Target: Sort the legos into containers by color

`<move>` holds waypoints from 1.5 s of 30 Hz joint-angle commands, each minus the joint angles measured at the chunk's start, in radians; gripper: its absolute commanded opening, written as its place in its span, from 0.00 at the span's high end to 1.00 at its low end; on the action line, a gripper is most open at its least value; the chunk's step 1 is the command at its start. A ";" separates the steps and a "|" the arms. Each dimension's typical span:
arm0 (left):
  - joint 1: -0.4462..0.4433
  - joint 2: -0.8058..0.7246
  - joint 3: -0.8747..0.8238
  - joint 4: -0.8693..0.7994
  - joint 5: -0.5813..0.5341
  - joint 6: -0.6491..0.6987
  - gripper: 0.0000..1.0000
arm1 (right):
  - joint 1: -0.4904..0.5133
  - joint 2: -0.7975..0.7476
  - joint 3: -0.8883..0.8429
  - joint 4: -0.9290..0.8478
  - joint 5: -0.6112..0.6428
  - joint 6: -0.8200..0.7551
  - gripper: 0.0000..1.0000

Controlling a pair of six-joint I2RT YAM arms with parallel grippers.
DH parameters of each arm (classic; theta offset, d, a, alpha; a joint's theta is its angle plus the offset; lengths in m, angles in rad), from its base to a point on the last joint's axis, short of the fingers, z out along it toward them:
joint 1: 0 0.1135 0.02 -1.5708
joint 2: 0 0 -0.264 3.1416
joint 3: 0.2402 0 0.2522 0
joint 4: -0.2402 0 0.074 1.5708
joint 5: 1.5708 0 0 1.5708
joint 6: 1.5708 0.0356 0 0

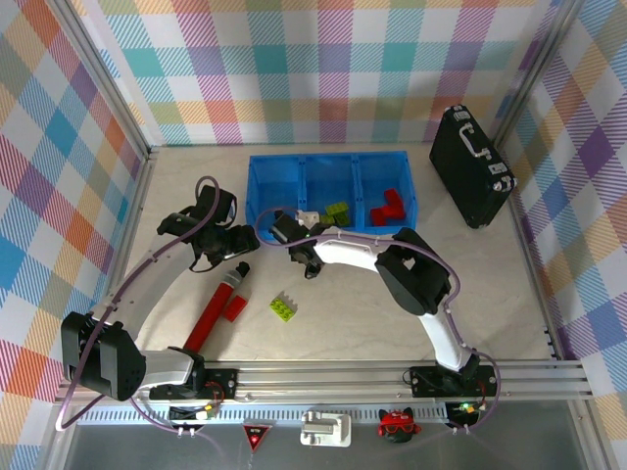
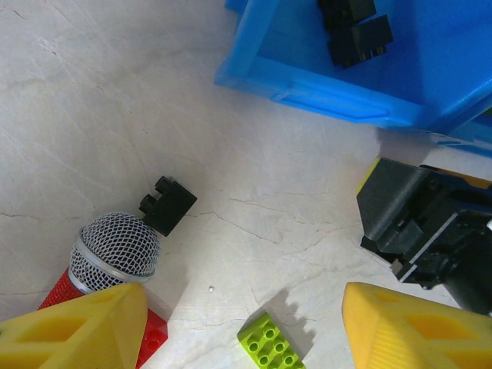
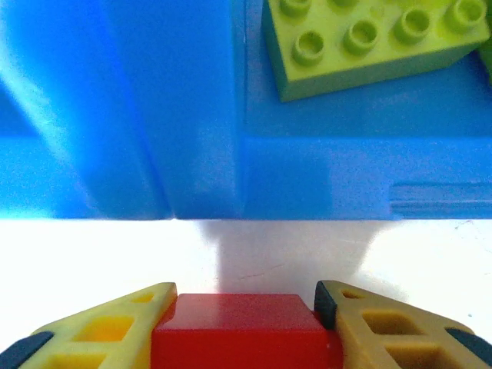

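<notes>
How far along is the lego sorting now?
Done: black legos, green legos and red legos each lie in their own blue bin. In hand: the right end effector grips a red lego. To sort: a loose black lego, a loose green lego and a loose red lego on the table.

Reads as a robotics lab test cell: boxed in on three sides by pastel plaid backdrop point(image 1: 323, 69), framed with aluminium extrusion rail point(image 1: 333, 377), floored with a pale marble-look tabletop point(image 1: 509, 294). Fitted with left arm point(image 1: 98, 357) and right arm point(image 1: 411, 274) bolted to that rail; set with joined blue bins point(image 1: 302, 181).
</notes>
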 commanded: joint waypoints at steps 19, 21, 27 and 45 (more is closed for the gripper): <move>-0.025 0.033 0.036 0.024 0.016 0.008 0.32 | -0.119 -0.371 -0.034 -0.155 -0.106 -0.211 0.55; -0.030 0.036 0.038 0.024 0.015 0.007 0.32 | -0.163 -0.390 -0.039 -0.167 -0.123 -0.225 0.55; -0.035 0.035 0.039 0.023 0.006 0.006 0.32 | -0.326 -0.438 -0.056 -0.168 -0.201 -0.251 0.55; -0.049 0.014 0.035 -0.023 -0.019 0.006 0.32 | -0.624 -0.049 0.280 -0.212 -0.441 -0.301 0.55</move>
